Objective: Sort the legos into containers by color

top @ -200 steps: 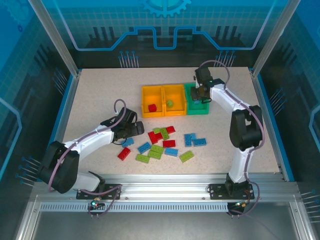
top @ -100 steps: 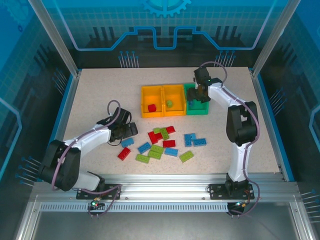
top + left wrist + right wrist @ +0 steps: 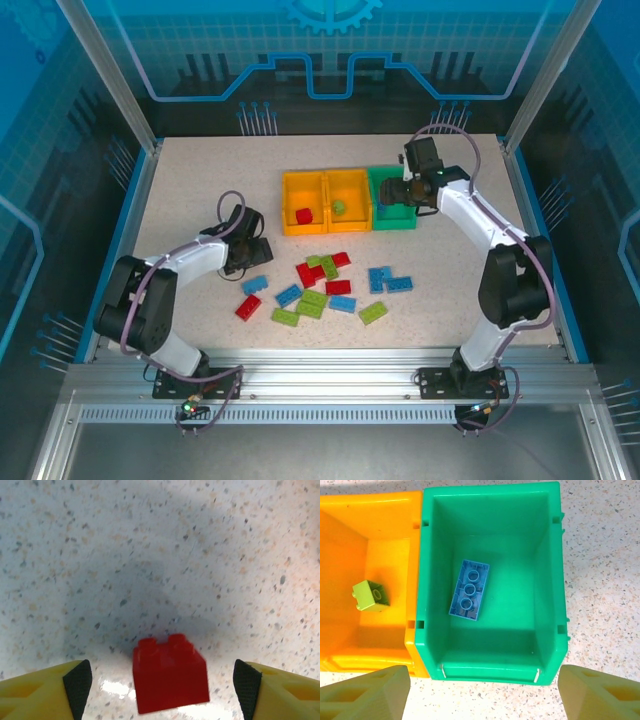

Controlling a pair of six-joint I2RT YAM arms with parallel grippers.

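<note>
While left gripper [image 3: 256, 250], jaws open, straddles red brick [image 3: 170, 675] on table [image 3: 200, 190], loose legos [image 3: 322, 288] lie unsorted. Left bin [image 3: 288, 203]: one red piece [image 3: 304, 216]. Middle bin [image 3: 350, 175]: lime piece [image 3: 370, 595]. Green bin [image 3: 547, 570]: blue piece [image 3: 469, 589]. Right gripper [image 3: 482, 680] hovers above, jaws apart, empty. Sorting barely begun.

The left arm [image 3: 187, 262] and right arm [image 3: 466, 206] are white, black-jointed. Each has a purple cable [image 3: 440, 126] and yellow jaws.

Bare tabletop [image 3: 200, 190] left of bins [image 3: 327, 205]
</note>
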